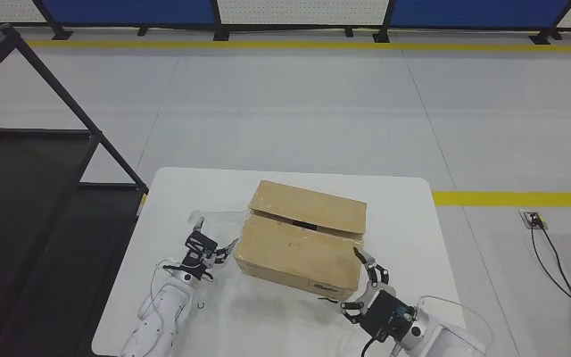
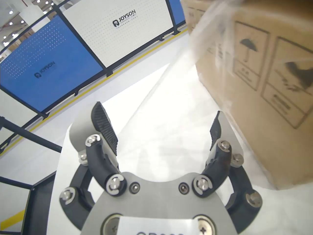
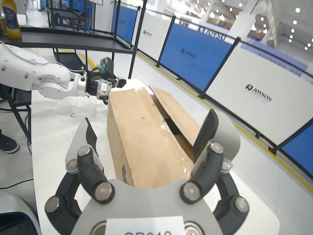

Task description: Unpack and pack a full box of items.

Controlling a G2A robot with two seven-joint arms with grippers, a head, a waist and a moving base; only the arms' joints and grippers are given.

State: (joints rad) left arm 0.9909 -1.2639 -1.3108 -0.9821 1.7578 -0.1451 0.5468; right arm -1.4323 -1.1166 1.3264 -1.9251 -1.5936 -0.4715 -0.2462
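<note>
Since the box (image 1: 303, 241) lies centred on the table (image 1: 178, 196), flaps ajar (tape loose), bring left gripper (image 2: 159, 113) and right gripper (image 3: 149, 118), both spread empty at opposite ends, under the flap edges evenly.

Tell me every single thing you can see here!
box: one, brown cardboard, middle of the table, top flaps slightly apart
table: one, white, under the box
shelf rack: one, black, beside the table
bottle: one, yellow, on a black shelf
fence panels: several, blue and white, far behind the table
floor lines: two, yellow, on the grey floor
left claw: one, black fingers, open, beside one end of the box
right claw: one, black fingers, open, at the box's other end
</note>
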